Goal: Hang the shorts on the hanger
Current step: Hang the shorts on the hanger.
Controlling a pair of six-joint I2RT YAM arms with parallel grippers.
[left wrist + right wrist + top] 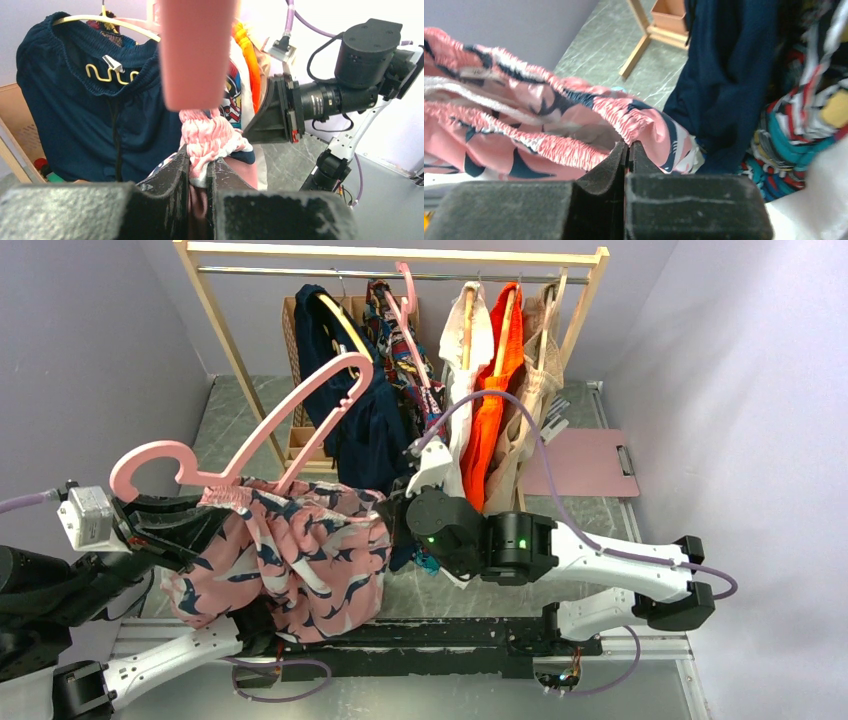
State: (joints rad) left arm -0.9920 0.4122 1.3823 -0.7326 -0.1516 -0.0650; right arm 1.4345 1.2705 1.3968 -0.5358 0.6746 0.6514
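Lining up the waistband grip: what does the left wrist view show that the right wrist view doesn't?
Left wrist only: the hanger, blurred close up, the left hand pinching the shorts by the waistband, and the right arm. Right wrist only: the right hand shut at the waistband's edge, and the waistband gaping open. Both: the shorts and the navy garment.

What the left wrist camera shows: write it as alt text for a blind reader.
The left gripper pinches the gathered pink waistband of the shorts, with the pink hanger a blurred bar just above. A navy garment hangs behind on the left; the right arm reaches in from the right.
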